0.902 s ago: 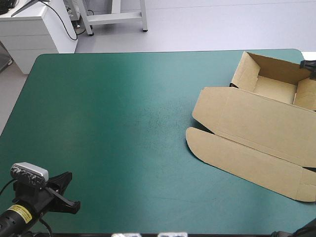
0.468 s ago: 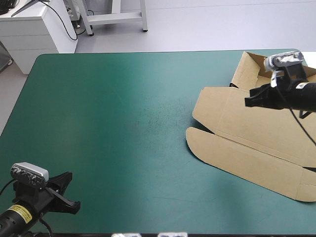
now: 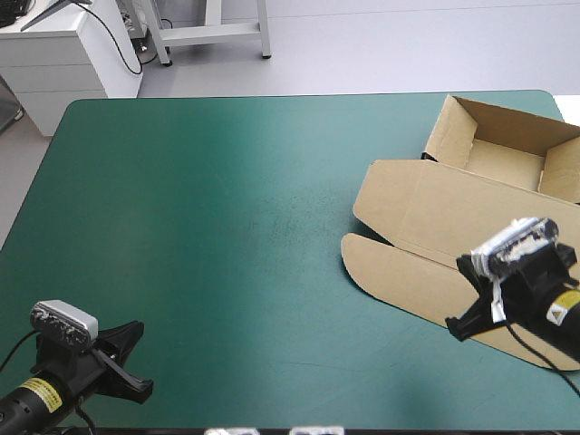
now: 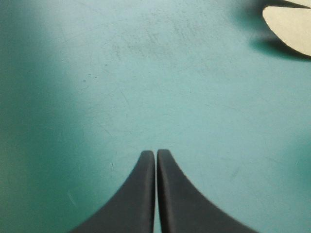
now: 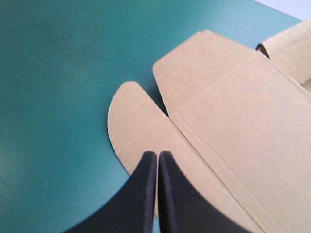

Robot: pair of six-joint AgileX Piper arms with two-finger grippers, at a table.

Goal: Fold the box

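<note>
The brown box (image 3: 453, 227) lies at the table's right side as an open tray with raised walls at the far right and its lid flat toward the front. My right gripper (image 3: 456, 324) hovers over the lid's front flap near the right front of the table, its fingers shut with nothing between them. In the right wrist view the shut right gripper (image 5: 157, 154) points over the rounded flap (image 5: 131, 126) of the box (image 5: 233, 116). My left gripper (image 3: 136, 362) stays at the front left corner, shut and empty. The left wrist view shows it (image 4: 155, 153) above bare cover, a flap tip (image 4: 291, 24) far ahead.
The teal-green cover (image 3: 208, 227) stretches bare across the left and middle of the table. A white cabinet (image 3: 63, 50) stands beyond the far left corner.
The right arm swung from over the tray at the far right toward the front, and now sits above the lid's front flap. The left arm shifted slightly. The box has not moved.
</note>
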